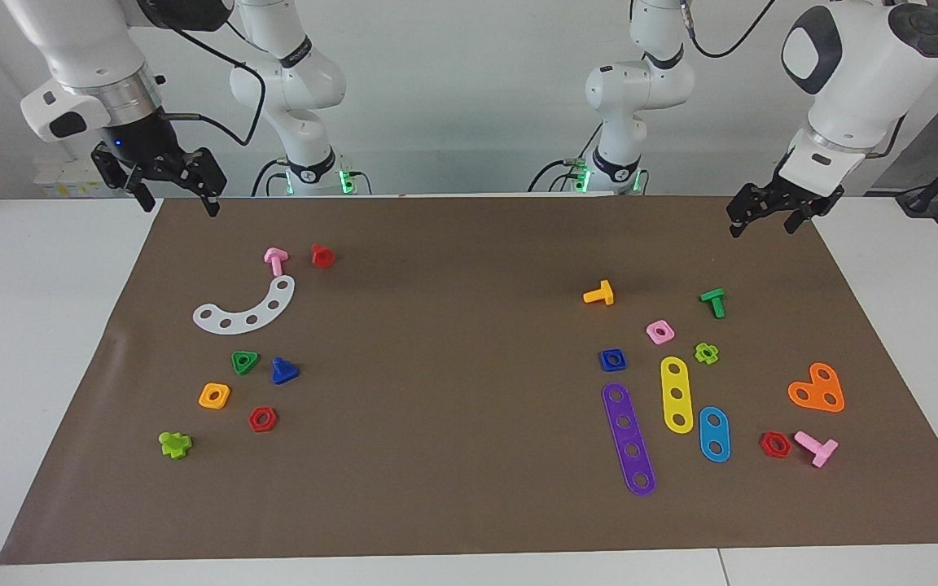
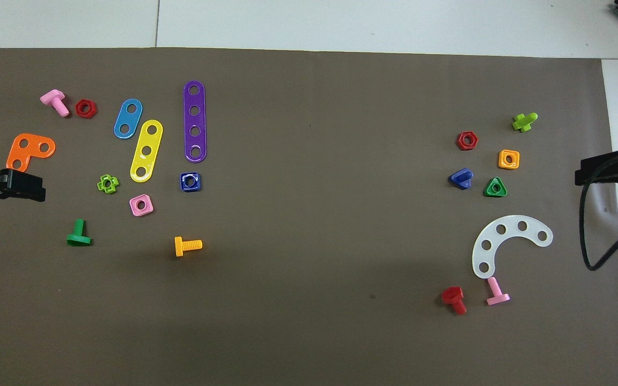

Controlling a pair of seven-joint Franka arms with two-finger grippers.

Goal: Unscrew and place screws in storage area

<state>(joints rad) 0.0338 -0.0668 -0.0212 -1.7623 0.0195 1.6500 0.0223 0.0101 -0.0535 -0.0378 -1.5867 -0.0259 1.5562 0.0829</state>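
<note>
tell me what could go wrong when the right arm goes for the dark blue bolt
The dark-blue bolt lies close beside the green triangular nut, so the open right gripper, raised over the mat's edge, might bump or grab the nut. The bolt rests on its head, stem up, and could tip or skid when pinched.

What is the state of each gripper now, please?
Left gripper: open, holding nothing.
Right gripper: open, holding nothing.

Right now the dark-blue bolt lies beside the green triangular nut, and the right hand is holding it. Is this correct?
Not quite. The dark-blue bolt does lie beside the green triangular nut, but the right hand is open and empty, up over the mat's edge. The facing view shows this.
</note>
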